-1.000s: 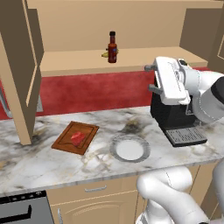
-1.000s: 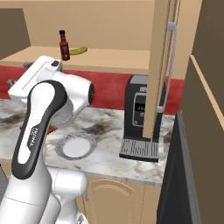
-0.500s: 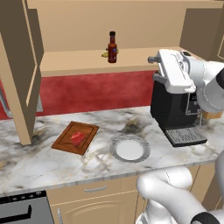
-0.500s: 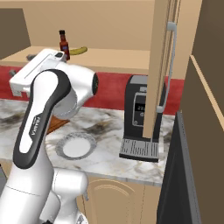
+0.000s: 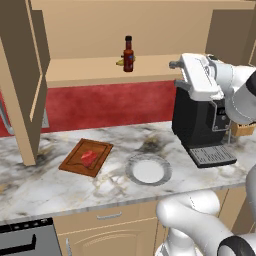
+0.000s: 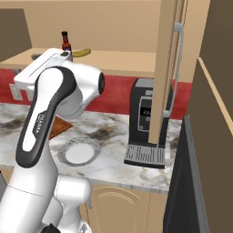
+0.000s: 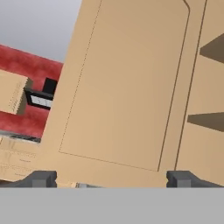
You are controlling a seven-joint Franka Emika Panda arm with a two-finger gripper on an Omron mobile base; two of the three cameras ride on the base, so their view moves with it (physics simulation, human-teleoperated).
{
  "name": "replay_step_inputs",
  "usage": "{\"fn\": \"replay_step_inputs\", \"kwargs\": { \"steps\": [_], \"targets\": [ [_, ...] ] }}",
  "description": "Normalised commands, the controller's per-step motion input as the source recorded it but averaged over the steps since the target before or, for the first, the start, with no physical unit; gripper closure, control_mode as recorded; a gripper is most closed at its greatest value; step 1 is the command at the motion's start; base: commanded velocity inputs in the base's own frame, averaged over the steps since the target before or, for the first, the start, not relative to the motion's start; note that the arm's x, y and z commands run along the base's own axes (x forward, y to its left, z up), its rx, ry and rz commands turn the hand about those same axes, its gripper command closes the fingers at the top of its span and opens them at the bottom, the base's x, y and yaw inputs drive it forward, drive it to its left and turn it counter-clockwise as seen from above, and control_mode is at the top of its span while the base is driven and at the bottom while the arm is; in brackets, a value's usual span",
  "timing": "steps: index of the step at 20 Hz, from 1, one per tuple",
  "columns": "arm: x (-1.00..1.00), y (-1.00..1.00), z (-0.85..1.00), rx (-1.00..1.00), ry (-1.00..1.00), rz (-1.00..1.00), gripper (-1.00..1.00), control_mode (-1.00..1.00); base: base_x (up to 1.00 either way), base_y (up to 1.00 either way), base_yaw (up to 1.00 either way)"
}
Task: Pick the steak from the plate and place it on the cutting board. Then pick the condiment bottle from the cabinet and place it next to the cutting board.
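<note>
**Ana:** Left base view puts the steak (image 5: 89,156) on the cutting board (image 5: 86,157), and the plate (image 5: 148,170) beside it lies bare. I judge the first half done, so the step in hand is fetching the condiment bottle (image 5: 128,54).

**Ben:** Agreed. It stands upright on the shelf of the cabinet (image 5: 95,70), towards the front, with a banana (image 6: 82,53) just behind it. Where is the hand?

**Ana:** Raised to about shelf height, well short of the coffee machine (image 5: 200,125), well to the right of the bottle. In the hand view the gripper (image 7: 111,179) has its two fingertips (image 7: 41,179) set wide apart with nothing between them: released and empty. That camera faces a cabinet door panel (image 7: 127,83), not the bottle.

**Ben:** Then the wrist needs turning first, I think, until the bottle sits centred between the tips.

**Ana:** Yes, and come in level along the shelf, keeping clear of the open door (image 5: 22,75) on the far left. Grip the body below the narrow neck; it is slim and probably tips easily.

**Ben:** Watch the banana too: pushing too deep could nudge it.

**Ana:** Lift straight before drawing back, so the base clears the shelf edge.
</note>
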Motion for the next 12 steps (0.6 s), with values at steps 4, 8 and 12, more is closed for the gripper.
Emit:
{"fn": "replay_step_inputs", "kwargs": {
  "steps": [4, 8, 12],
  "targets": [
    [0.15, -0.03, 0.04, 0.00, 0.02, -0.02, -1.00, -1.00, 0.00, 0.00, 0.00],
    [0.17, -0.02, 0.05, 0.00, 0.02, -0.03, -1.00, -1.00, 0.00, 0.00, 0.00],
    [0.19, -0.01, 0.05, 0.00, 0.01, -0.03, -1.00, -1.00, 0.00, 0.00, 0.00]
  ]
}}
